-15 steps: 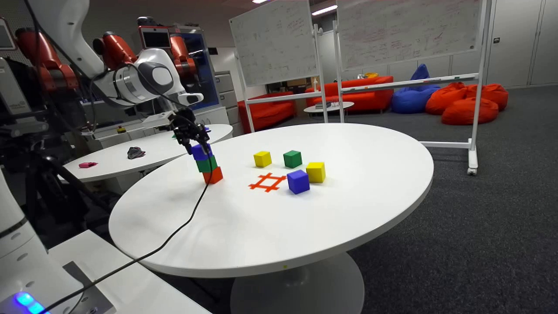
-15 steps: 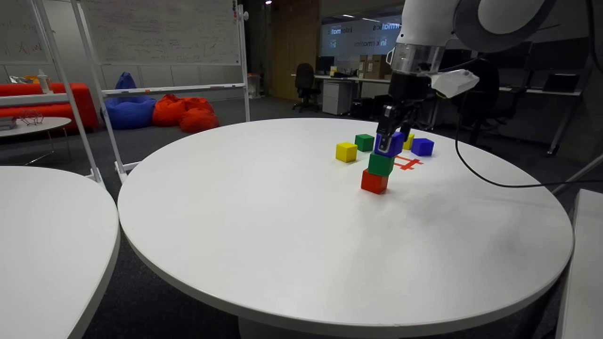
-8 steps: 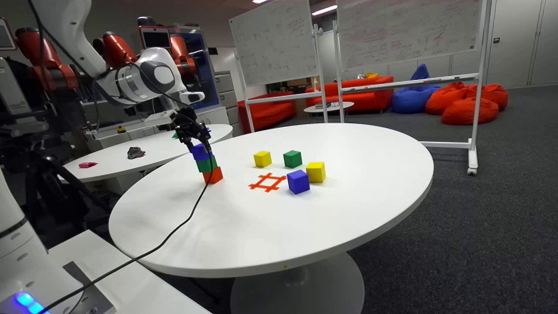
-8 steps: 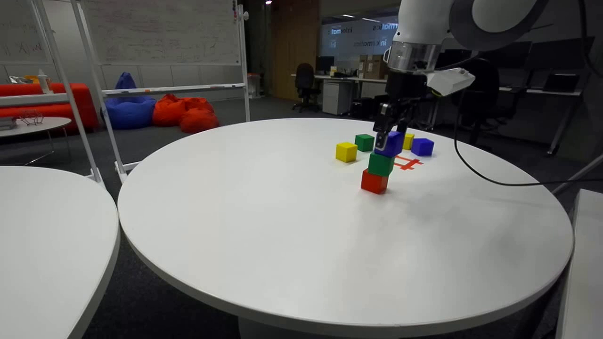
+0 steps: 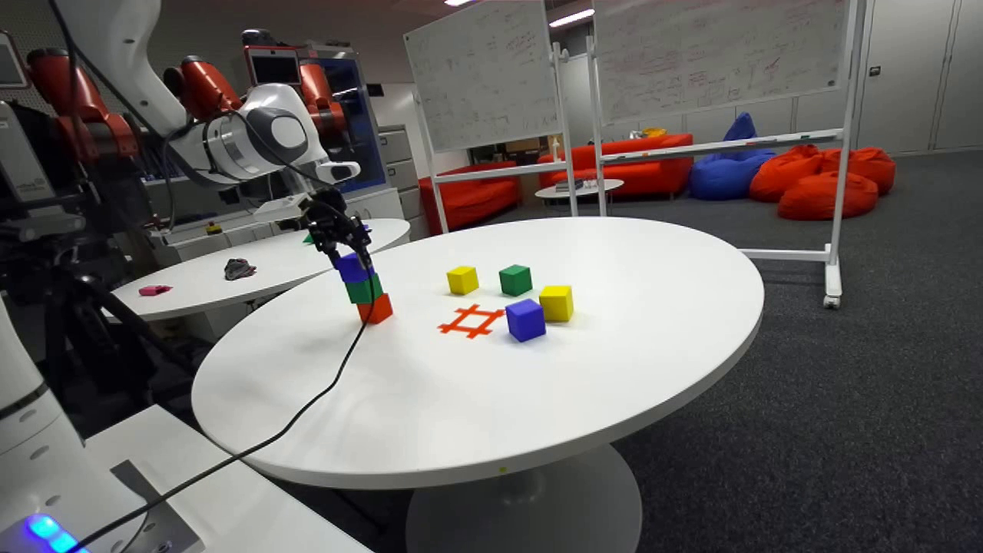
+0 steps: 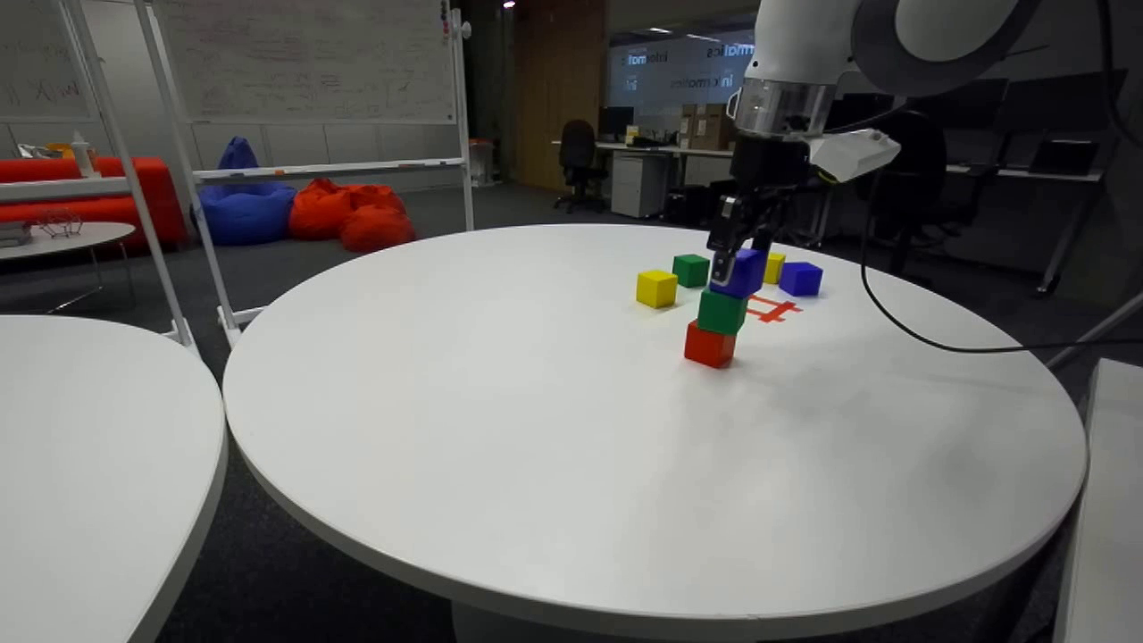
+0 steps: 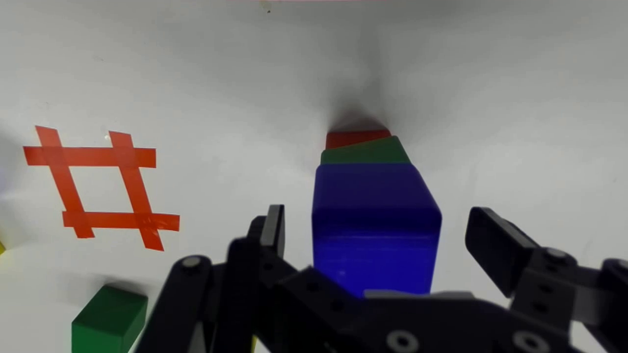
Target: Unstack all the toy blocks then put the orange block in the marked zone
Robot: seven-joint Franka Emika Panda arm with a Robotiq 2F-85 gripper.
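In an exterior view, we see a round white table (image 5: pixel 430 407) carrying the marked square (image 5: pixel 471 321), whose crossed red lines frame a patch of white tabletop. Near it sit a yellow block (image 5: pixel 462 280), a loose green block (image 5: pixel 515 280), and a loose blue block (image 5: pixel 526 320) just beside a second yellow block (image 5: pixel 556 303). On a second table (image 5: pixel 198 278) lie a pink object (image 5: pixel 155 290) and a dark object (image 5: pixel 239 269), both too small for us to name. In an exterior view, we find the orange block (image 6: pixel 710 346) on the round white table, outside the marked square, with the stacked green block (image 6: pixel 721 312) resting on it and the stacked blue block (image 6: pixel 745 274) on top of that. Brown boxes (image 6: pixel 712 127) stand on a far desk (image 6: pixel 705 153); we cannot see what they hold. In the wrist view, we look down on the pincer (image 7: pixel 380 235), its jaws wide apart, one to each side of the stacked blue block, with white tabletop showing through both gaps. Under that block, we see a turned edge of the stacked green block.
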